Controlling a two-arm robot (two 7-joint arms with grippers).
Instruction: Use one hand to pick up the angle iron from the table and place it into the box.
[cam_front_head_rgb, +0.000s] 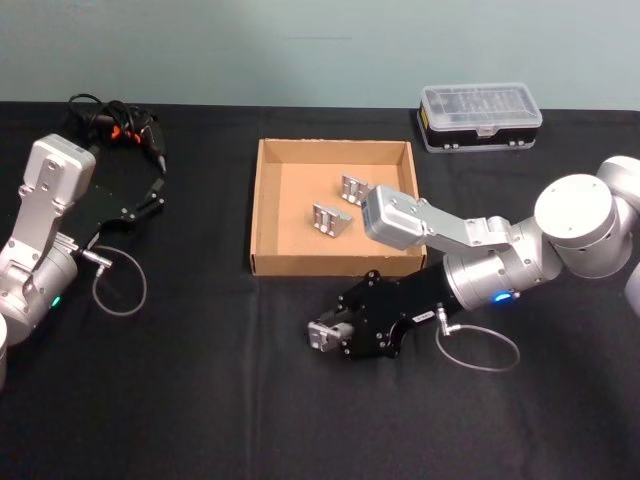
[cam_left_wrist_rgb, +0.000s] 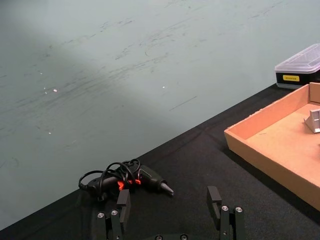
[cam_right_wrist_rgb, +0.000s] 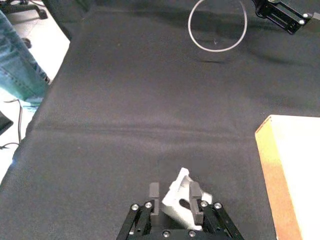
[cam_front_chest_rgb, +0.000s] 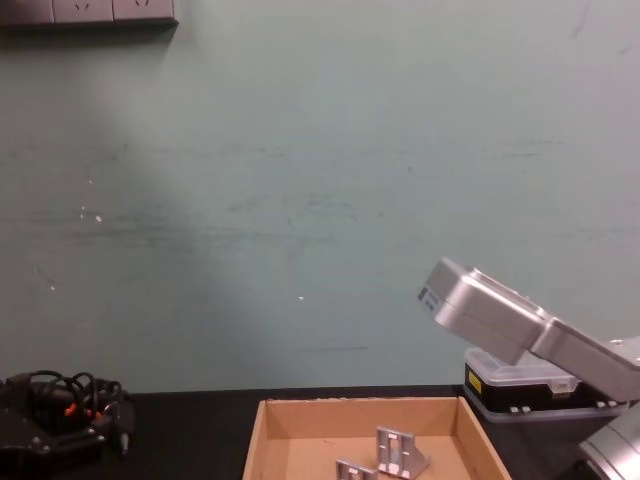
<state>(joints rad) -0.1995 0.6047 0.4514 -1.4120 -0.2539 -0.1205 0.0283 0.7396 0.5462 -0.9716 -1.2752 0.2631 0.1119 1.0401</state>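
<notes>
Right hand (cam_front_head_rgb: 318, 336) low over the black tabletop (cam_front_head_rgb: 200, 400), just in front of the cardboard box (cam_front_head_rgb: 262, 215), fingers closing on an angle iron (cam_right_wrist_rgb: 179, 200). Two more angle irons (cam_front_head_rgb: 331, 219) lie inside the box. Left hand (cam_left_wrist_rgb: 170, 210) parked at far left, fingers wide apart, holding nothing.

Silver-grey arms — black blocky grippers

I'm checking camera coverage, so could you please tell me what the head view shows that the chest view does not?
Head view only: the right gripper closing on an angle iron in front of the box. Chest view only: wall outlets. Both: box, two angle irons inside, black plastic case, cabled tool, open left gripper.
</notes>
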